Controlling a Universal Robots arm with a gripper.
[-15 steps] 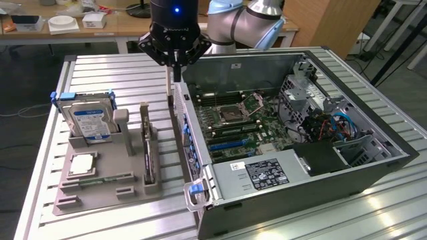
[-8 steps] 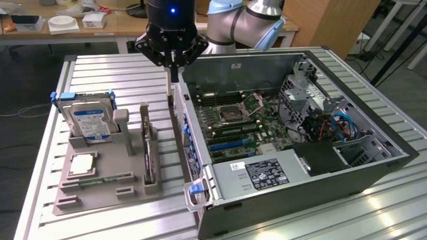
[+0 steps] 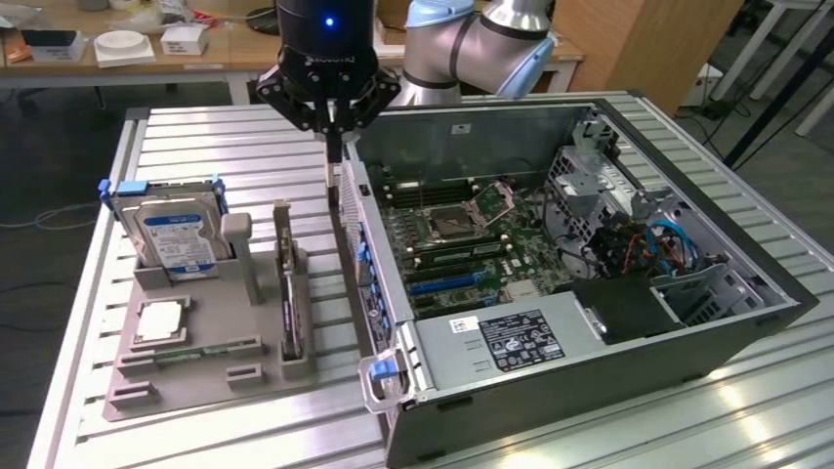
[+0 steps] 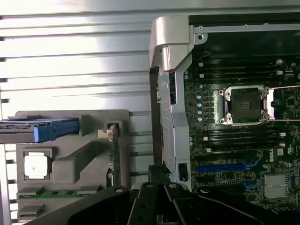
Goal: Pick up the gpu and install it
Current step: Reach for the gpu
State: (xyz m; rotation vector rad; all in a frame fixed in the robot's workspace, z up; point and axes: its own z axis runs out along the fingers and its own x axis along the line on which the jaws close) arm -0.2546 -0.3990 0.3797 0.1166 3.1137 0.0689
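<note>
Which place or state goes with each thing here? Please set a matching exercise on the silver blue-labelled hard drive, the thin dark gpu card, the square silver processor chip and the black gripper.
Things:
1. silver blue-labelled hard drive
2. thin dark gpu card
3. square silver processor chip
4. black gripper

Places or states:
A. shut, above the wall of the open computer case that faces the holder
B. lying flat in a recess of the grey holder
C. standing on its long edge in a narrow holder slot
D. upright in a blue-handled bracket

Pairs: 1-D, 2-C, 3-B, 4-A.
</note>
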